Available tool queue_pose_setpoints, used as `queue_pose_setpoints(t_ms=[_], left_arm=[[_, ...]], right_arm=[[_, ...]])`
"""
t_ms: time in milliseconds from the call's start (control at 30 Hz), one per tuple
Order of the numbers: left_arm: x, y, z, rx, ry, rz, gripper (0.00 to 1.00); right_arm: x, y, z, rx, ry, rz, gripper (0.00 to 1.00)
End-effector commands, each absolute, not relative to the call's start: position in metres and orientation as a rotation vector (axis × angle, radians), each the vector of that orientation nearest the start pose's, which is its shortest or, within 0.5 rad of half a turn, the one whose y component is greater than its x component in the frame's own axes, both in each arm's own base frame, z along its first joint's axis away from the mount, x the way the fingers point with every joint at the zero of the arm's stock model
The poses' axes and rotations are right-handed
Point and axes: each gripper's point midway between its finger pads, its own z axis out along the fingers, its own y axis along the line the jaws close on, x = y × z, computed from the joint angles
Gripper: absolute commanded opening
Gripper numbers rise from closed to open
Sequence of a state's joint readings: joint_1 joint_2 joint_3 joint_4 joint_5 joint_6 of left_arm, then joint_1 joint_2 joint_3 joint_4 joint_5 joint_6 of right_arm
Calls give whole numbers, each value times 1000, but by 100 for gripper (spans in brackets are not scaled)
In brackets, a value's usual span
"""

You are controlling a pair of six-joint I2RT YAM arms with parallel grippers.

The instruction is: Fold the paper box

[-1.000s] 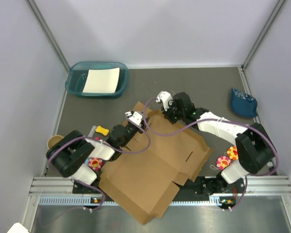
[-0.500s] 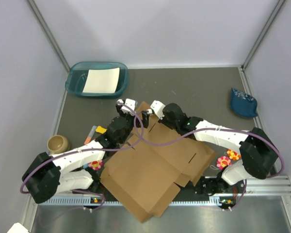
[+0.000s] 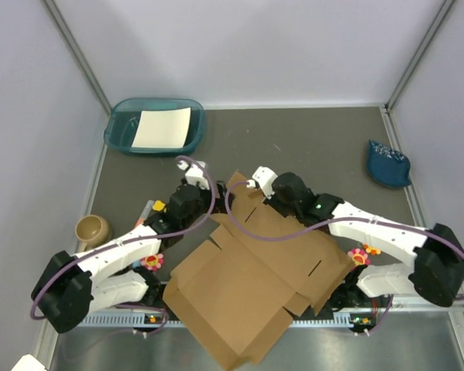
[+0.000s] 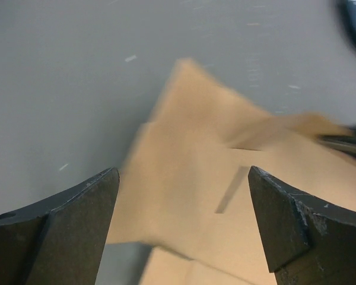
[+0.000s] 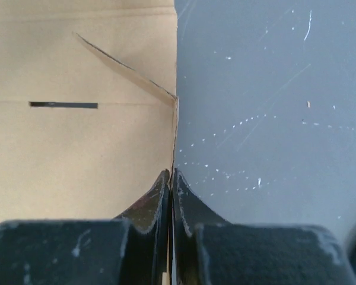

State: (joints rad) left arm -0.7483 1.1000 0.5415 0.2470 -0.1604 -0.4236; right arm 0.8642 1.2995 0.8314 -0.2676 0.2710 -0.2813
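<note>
Pinching the paper box (image 5: 77, 148) edge between pressed-together fingers, the right gripper (image 5: 172, 181) steadies a flap. The left gripper (image 4: 183, 214), spread wide, faces another flap just ahead, likely needing a grasp next.

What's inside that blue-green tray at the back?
A white paper sheet lies in the tray, covering most of its floor. Anything under the sheet is hidden.

left arm (image 3: 124, 251), white with black joints, reaches forward and inward; left gripper (image 4: 183, 172) has dark fingers spread wide, holding nothing. right arm (image 3: 371, 228) stretches inward; right gripper (image 5: 172, 178) fingers pressed together, pinching an edge of the brown corrugated cardboard paper box (image 5: 77, 148).
</note>
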Motion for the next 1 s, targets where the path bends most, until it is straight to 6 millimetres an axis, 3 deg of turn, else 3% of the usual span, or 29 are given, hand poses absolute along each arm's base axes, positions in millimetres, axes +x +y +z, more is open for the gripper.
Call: queue_pose_setpoints(t_ms=[0, 200, 367, 467, 567, 600, 733, 967], left_arm=[[268, -173, 93, -161, 2151, -461, 89], [248, -175, 86, -214, 2211, -551, 91], [238, -177, 100, -160, 2169, -622, 93], [230, -181, 107, -77, 2136, -673, 85], [221, -188, 107, -8, 2132, -736, 67], [218, -189, 102, 0, 2149, -741, 60], [211, -189, 85, 10, 2220, -728, 57], [200, -193, 54, 30, 2349, -723, 66]], right_arm=[[251, 241, 176, -980, 1932, 218, 0], [241, 240, 167, -944, 2015, 277, 0], [247, 232, 163, -946, 2035, 206, 0], [257, 230, 160, -937, 2057, 155, 0], [269, 233, 161, -927, 2071, 133, 0], [271, 234, 162, -928, 2072, 135, 0], [276, 242, 169, -934, 2060, 154, 0], [274, 245, 172, -955, 2063, 173, 0]])
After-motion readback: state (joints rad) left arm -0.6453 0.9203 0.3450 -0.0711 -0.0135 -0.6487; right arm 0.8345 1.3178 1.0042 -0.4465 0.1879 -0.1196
